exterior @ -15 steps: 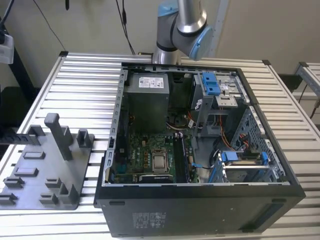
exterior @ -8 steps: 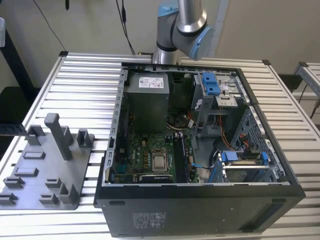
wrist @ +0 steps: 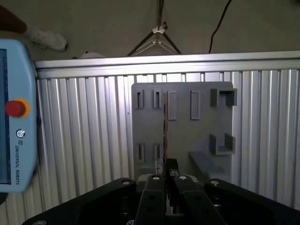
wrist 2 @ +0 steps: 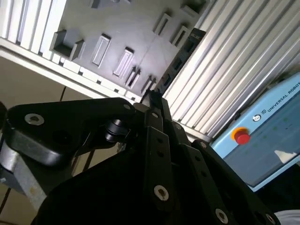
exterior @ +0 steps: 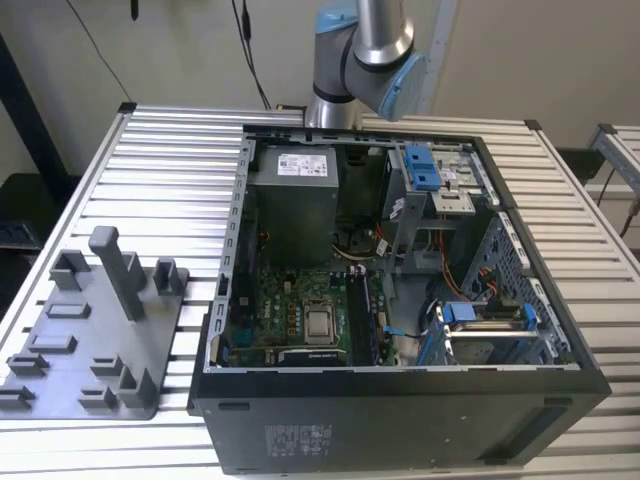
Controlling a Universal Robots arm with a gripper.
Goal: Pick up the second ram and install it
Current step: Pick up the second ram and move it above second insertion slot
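Memory first: the second ram shows edge-on in the first wrist view, a thin line running straight out from the tips of the hand, which is clenched on its near end. In the second wrist view the same dark stick juts from the closed fingers. Beyond it lies a grey fixture plate (slotted, studded with blocks) on the ribbed bench, with a pale blue pendant near the plate. In the exterior view the plate sits low on the exterior view's left, beside the open computer case; the arm stands at the top edge.
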